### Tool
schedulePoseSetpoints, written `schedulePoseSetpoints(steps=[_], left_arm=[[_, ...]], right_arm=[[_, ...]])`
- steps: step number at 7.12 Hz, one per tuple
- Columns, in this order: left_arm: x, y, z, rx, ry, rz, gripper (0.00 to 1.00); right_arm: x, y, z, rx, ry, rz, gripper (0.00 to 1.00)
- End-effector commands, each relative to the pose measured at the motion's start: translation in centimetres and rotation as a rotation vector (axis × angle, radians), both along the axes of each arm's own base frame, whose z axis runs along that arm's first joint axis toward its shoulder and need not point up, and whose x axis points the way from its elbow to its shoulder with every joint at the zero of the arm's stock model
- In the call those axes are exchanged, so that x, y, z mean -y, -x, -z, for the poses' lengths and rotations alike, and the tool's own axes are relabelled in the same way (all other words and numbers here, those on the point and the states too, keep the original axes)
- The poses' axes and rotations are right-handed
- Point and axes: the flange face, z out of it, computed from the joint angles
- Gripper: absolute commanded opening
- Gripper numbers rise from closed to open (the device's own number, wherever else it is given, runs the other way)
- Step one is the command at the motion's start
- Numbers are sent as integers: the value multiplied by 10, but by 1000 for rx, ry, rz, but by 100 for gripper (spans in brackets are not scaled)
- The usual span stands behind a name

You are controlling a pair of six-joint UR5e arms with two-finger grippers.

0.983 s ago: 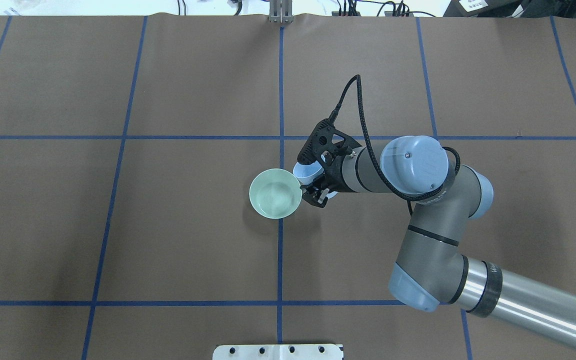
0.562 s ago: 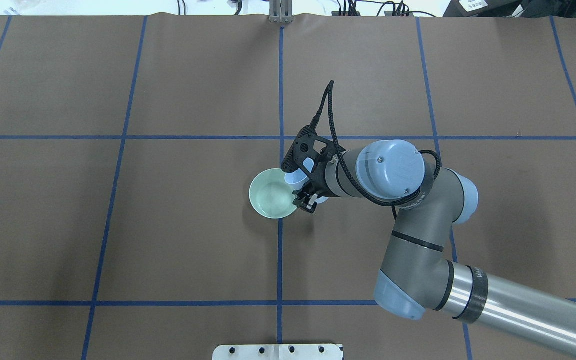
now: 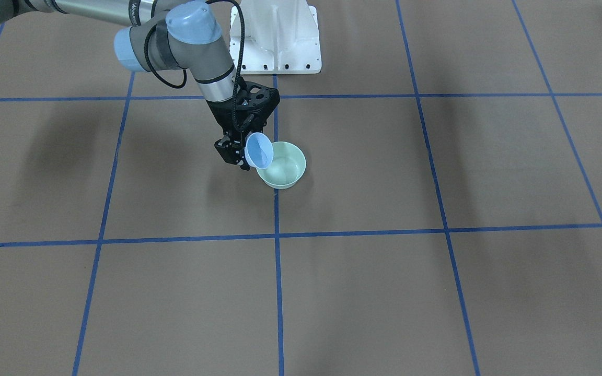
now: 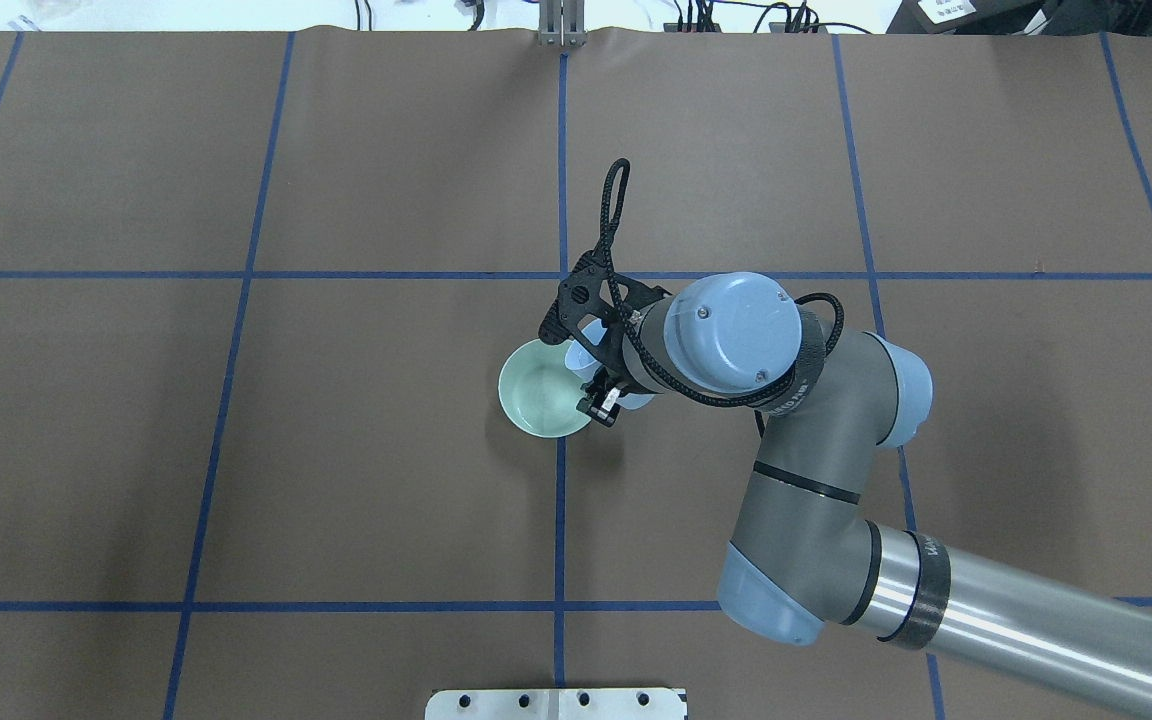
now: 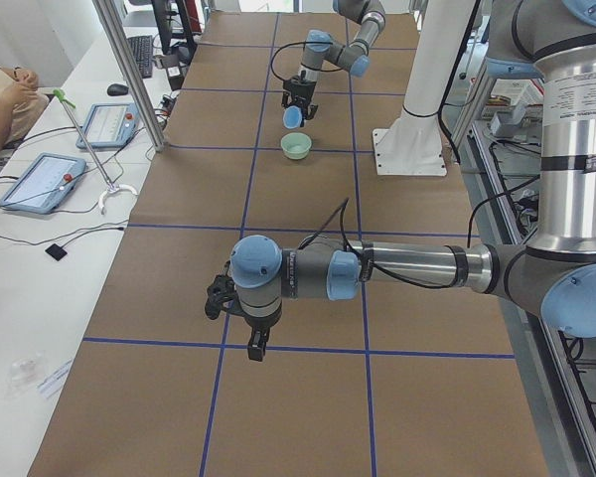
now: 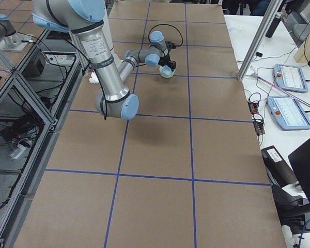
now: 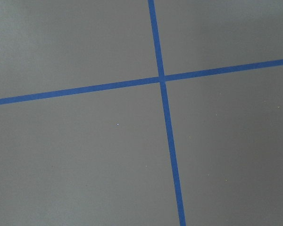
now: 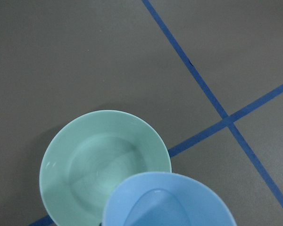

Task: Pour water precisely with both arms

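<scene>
My right gripper (image 3: 238,156) is closed around the sides of a small blue bowl (image 3: 259,150). It holds the bowl tilted steeply on its side, the mouth over the near rim of a pale green bowl (image 3: 282,169) that stands on the brown table. In the overhead view the blue bowl (image 4: 581,352) overlaps the green bowl's (image 4: 536,400) right edge. The right wrist view shows both, blue (image 8: 170,202) above green (image 8: 99,165). I cannot make out the water clearly. My left gripper (image 5: 255,348) hangs over bare table far from the bowls. It is open.
The white bolted pedestal (image 3: 277,42) stands behind the bowls at the robot's side. Blue tape lines (image 7: 162,77) cross the brown table cover. An operators' bench with tablets (image 5: 40,179) runs along the far side.
My right arm has moved slightly left and turned its wrist a little. The blue bowl has moved further over the green bowl's rim and tilted more steeply.
</scene>
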Motion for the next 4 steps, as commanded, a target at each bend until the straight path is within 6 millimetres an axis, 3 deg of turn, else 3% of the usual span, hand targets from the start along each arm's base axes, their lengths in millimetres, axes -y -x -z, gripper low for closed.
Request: schedulePoseSetpoints(steps=[1, 2, 4], left_arm=[[-1, -2, 0, -25, 2, 0, 100], [0, -2, 1, -25, 1, 0, 100], [0, -2, 1, -25, 1, 0, 100]], right_arm=[[-2, 4, 1, -44, 15, -3, 0], [0, 7, 12, -74, 9, -25, 0], [-7, 14, 13, -95, 8, -23, 0]])
